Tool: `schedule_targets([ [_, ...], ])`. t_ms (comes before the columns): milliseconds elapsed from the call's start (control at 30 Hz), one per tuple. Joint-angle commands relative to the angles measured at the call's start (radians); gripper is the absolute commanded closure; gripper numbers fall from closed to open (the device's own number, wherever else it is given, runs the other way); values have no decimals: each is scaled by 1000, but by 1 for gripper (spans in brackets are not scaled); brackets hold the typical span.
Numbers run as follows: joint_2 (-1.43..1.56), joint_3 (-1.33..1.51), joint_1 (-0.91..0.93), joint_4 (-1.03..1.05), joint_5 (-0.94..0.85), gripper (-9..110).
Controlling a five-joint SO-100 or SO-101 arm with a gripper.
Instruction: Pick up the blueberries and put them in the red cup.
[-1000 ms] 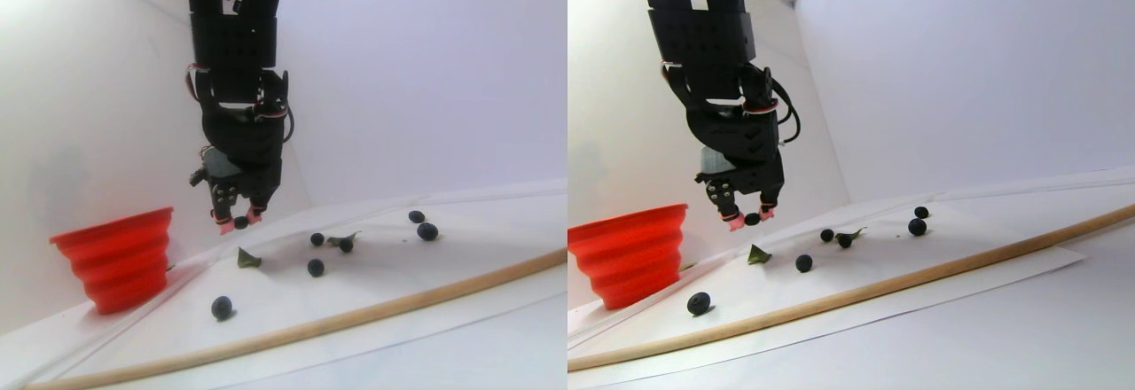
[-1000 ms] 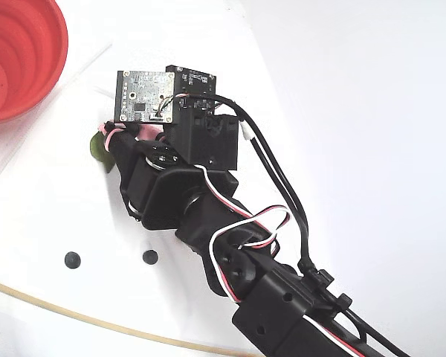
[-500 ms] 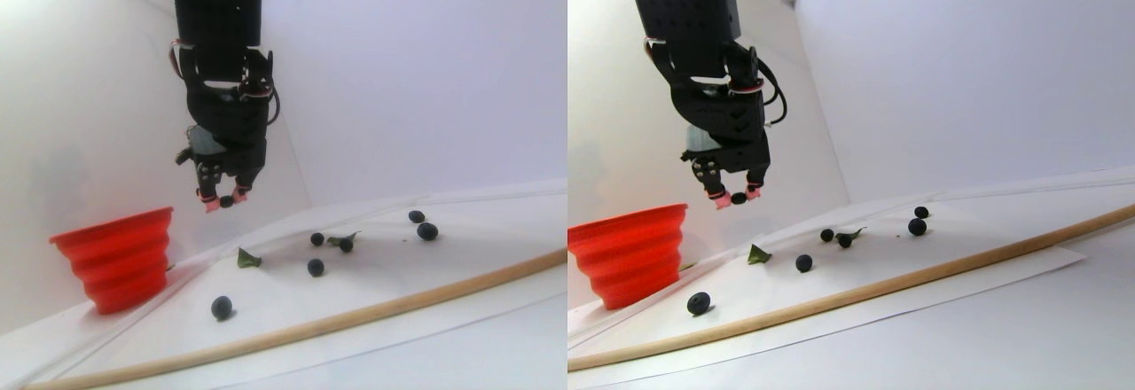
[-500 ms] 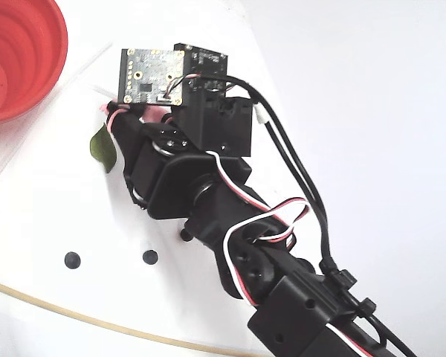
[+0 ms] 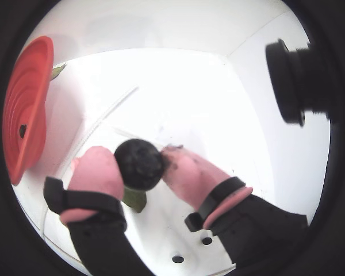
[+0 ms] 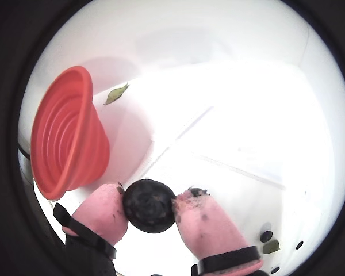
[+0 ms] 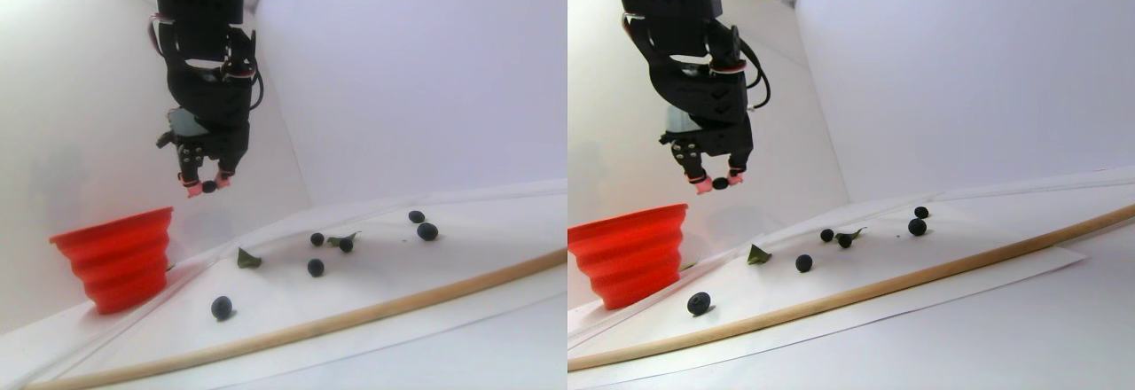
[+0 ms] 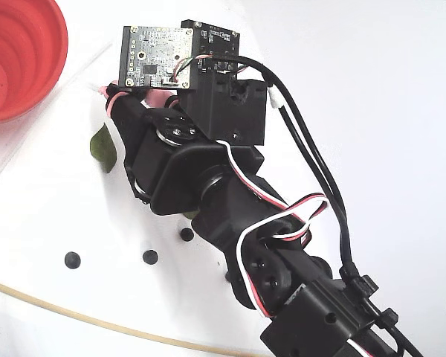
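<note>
Over the last second the gripper (image 7: 206, 187), its pink-tipped jaws pinching one small matte blue-black blueberry (image 6: 149, 205), has risen clear of the white table (image 7: 461, 319) toward the ribbed red-orange plastic cup (image 7: 118, 260), so release likely follows shortly.

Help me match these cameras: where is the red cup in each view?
A wrist view: red cup, left edge, on its side.
A wrist view: left.
Stereo pair view: lower left of each half.
Fixed view: top-left corner.
Shared landmark: the green leaf nearby.
</note>
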Motion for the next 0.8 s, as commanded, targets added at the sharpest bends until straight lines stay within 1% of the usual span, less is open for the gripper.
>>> schedule_targets([
  [0,176,-23,-74,5,18,87],
  [767,212,5,-183,17,32,87],
])
